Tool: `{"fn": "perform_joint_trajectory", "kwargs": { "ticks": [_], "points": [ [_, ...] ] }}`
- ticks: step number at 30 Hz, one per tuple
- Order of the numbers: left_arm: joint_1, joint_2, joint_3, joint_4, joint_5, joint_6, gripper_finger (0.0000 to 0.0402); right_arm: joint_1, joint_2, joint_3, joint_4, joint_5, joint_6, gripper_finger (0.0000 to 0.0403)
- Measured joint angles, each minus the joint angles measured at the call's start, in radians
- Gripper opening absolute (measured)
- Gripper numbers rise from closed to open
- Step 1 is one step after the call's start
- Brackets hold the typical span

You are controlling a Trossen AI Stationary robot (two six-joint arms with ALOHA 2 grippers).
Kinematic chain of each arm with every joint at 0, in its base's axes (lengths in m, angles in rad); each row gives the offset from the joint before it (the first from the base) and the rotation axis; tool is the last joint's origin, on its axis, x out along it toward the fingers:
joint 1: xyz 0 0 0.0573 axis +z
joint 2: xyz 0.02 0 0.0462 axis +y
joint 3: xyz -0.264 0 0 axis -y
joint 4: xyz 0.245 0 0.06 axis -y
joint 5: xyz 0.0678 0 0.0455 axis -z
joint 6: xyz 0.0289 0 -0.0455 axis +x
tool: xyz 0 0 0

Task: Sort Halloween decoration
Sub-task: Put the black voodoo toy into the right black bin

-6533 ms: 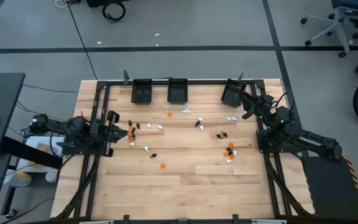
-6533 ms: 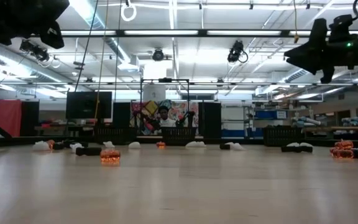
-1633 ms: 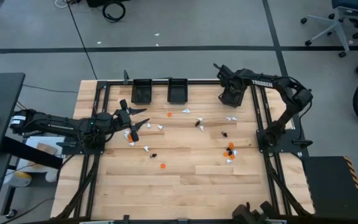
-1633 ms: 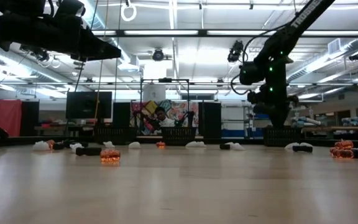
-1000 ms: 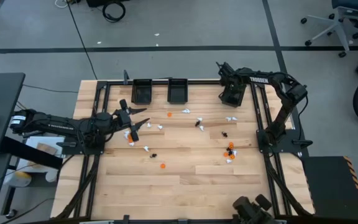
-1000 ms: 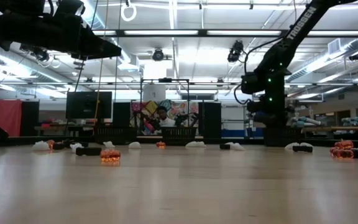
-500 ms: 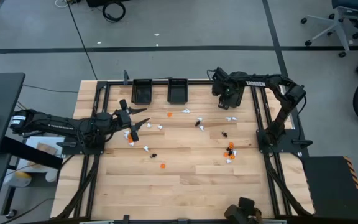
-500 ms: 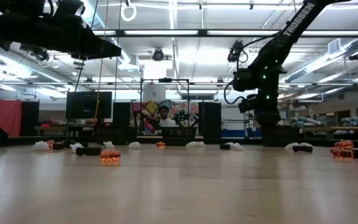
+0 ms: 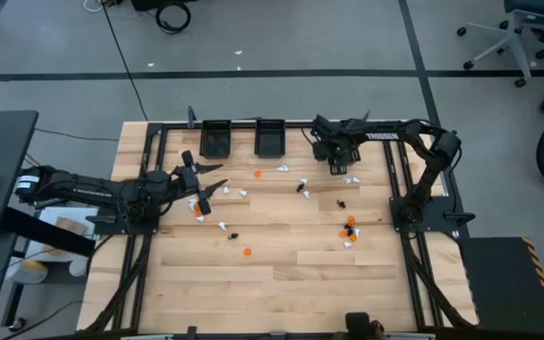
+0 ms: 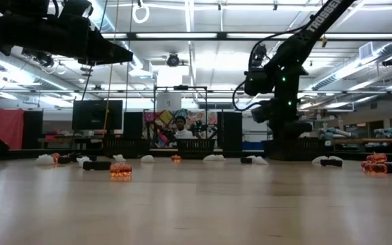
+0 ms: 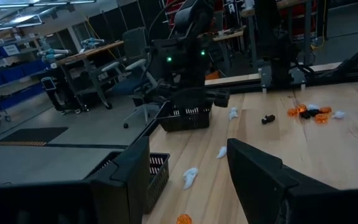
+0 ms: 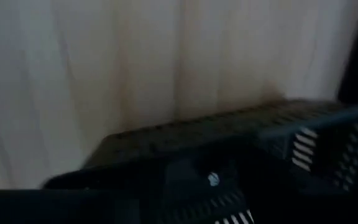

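The Halloween decoration lies scattered on the wooden table: an orange trinket (image 9: 258,174), white ones (image 9: 280,168), a black one (image 9: 231,235) and an orange-and-black cluster (image 9: 349,229). My left gripper (image 9: 206,184) hangs open and level above trinkets at the table's left, with nothing between its fingers (image 11: 260,180). My right gripper (image 9: 333,149) points steeply down at the far edge, right on top of a small black mesh bin (image 11: 188,118). That bin stands on the table (image 10: 284,148). How the gripper meets it is hidden.
Two more black bins (image 9: 215,139) (image 9: 269,138) stand side by side at the far edge, left of the right gripper. Black frame rails (image 9: 149,189) run along the table's sides. Bare wood (image 9: 281,293) fills the near half. A person (image 10: 179,126) shows far behind the table.
My right gripper has swung toward the table's left edge along the far side, rolling its wrist as it went. The mesh bin under it has slid left along the table with it. My left gripper has moved further over the table and opened partway.
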Motion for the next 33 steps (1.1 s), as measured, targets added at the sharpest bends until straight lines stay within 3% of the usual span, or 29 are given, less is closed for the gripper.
{"fn": "perform_joint_trajectory", "kwargs": {
  "ticks": [7, 13, 24, 30, 33],
  "points": [
    [0.000, 0.000, 0.000, 0.000, 0.000, 0.001, 0.0194, -0.029, -0.058, 0.000, -0.050, 0.024, 0.162, 0.0191],
    [0.000, 0.000, 0.000, 0.003, 0.000, 0.000, 0.0194, -0.147, -0.114, 0.000, -0.052, -0.021, 0.325, 0.0191],
    [0.000, 0.000, 0.000, 0.038, 0.000, 0.021, 0.0194, -0.239, -0.029, 0.000, 0.143, 0.012, 0.320, 0.0181],
    [0.000, 0.000, 0.000, 0.038, 0.000, 0.028, 0.0194, -0.299, -0.001, 0.000, 0.137, 0.086, 0.388, 0.0180],
    [0.000, 0.000, 0.000, 0.037, 0.000, 0.029, 0.0194, -0.302, -0.001, 0.000, 0.117, 0.052, 0.367, 0.0180]
  ]
}}
